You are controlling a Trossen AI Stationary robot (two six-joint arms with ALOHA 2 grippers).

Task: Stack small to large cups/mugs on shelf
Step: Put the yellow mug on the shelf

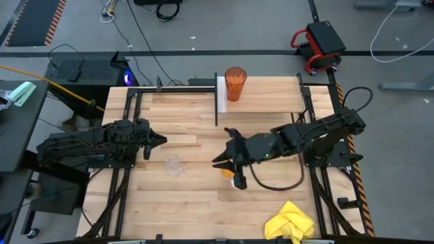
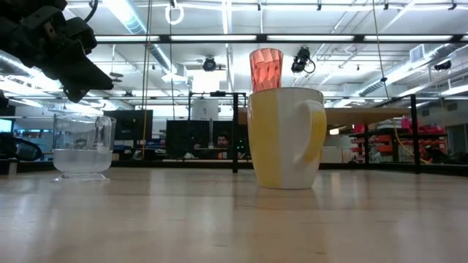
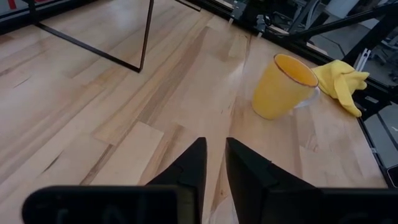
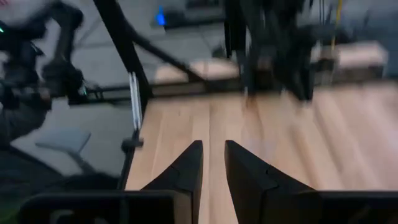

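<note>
The tall dark-orange tumbler [image 1: 234, 83] [image 2: 265, 69] stands upright on the shelf [image 1: 271, 95] near its white end panel. The orange-yellow mug [image 1: 237, 179] [image 2: 285, 139] [image 3: 283, 87] with its pale handle stands upright on the tabletop. The small clear glass [image 1: 175, 165] [image 2: 82, 146] stands on the tabletop to the mug's left. My right gripper [image 1: 215, 161] [image 4: 213, 163] is part open and empty, just to the far-left of the mug and above it. My left gripper [image 1: 163, 140] [image 2: 88, 77] [image 3: 216, 163] is part open and empty, hovering beyond the glass.
A yellow cloth [image 1: 291, 222] [image 3: 339, 79] lies crumpled at the table's near right corner. The shelf's black metal legs [image 3: 146, 37] stand on the far half of the tabletop. Bare wood lies between the glass, the mug and the near edge.
</note>
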